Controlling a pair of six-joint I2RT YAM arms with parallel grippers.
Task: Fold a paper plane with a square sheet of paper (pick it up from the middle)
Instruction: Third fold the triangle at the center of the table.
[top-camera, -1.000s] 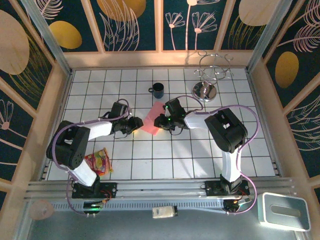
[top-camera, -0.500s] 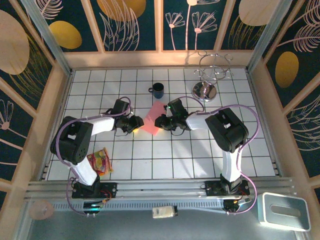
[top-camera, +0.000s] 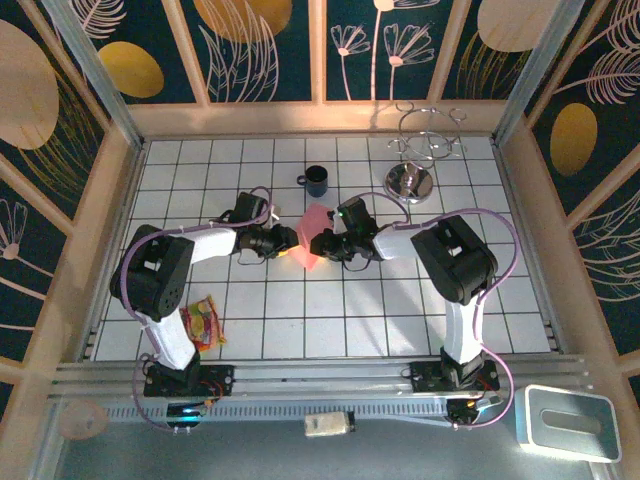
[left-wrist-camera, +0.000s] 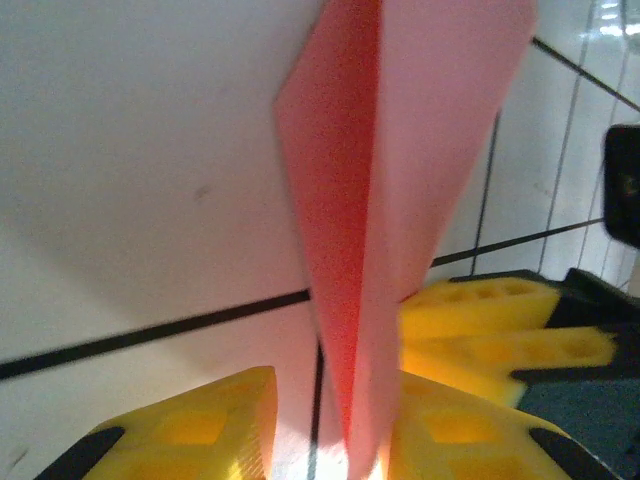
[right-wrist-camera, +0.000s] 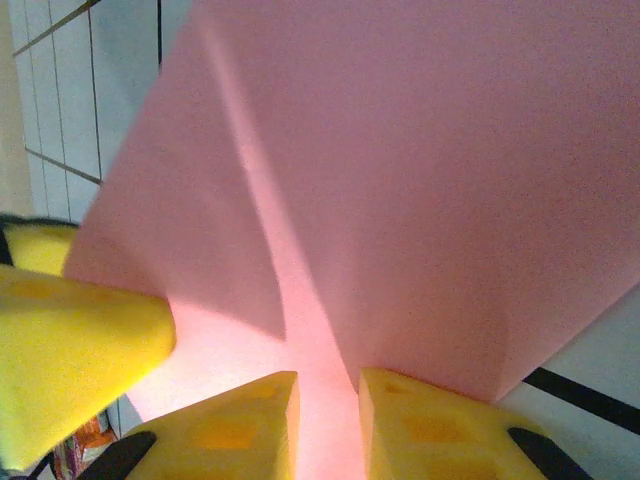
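We are looking down on a white tiled table (top-camera: 400, 300). At the left, a colourful snack packet (top-camera: 203, 322) is lying near the left arm's base. Moving right, the left gripper (top-camera: 288, 243) is straddling the pink paper plane (top-camera: 313, 222), with its yellow fingers (left-wrist-camera: 200, 435) either side of the upright fold. We cannot tell whether they are pinching it. The paper is standing mid-table, just in front of a dark mug (top-camera: 316, 181). The right gripper (top-camera: 323, 243) is partly open at the paper's opposite edge. Farther right, a metal stand (top-camera: 415, 160) is standing at the back.
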